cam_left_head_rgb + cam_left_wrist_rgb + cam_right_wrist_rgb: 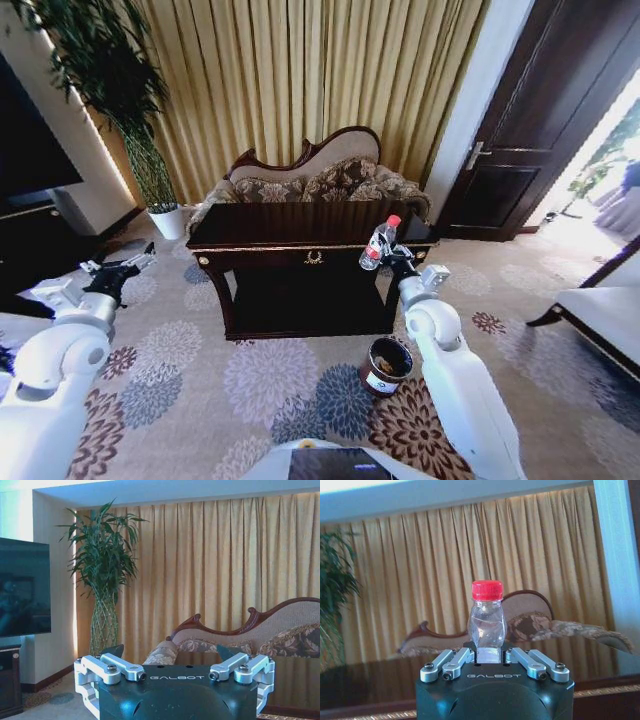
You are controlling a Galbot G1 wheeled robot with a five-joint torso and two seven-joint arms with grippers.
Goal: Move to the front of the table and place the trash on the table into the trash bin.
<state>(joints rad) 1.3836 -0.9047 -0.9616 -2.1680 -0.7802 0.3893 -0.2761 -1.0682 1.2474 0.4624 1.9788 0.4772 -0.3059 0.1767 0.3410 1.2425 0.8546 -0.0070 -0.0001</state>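
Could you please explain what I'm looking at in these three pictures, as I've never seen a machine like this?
This is a wheeled robot with two white arms. One picture looks down from its head; the other two come from a camera on each wrist. It faces a dark table in front of a sofa. Its right hand is shut on a clear plastic bottle with a red cap, held at the table's right front corner; the right wrist picture shows that bottle close up. The left hand is open and holds nothing, out to the left. A small round trash bin stands on the carpet beside the right arm.
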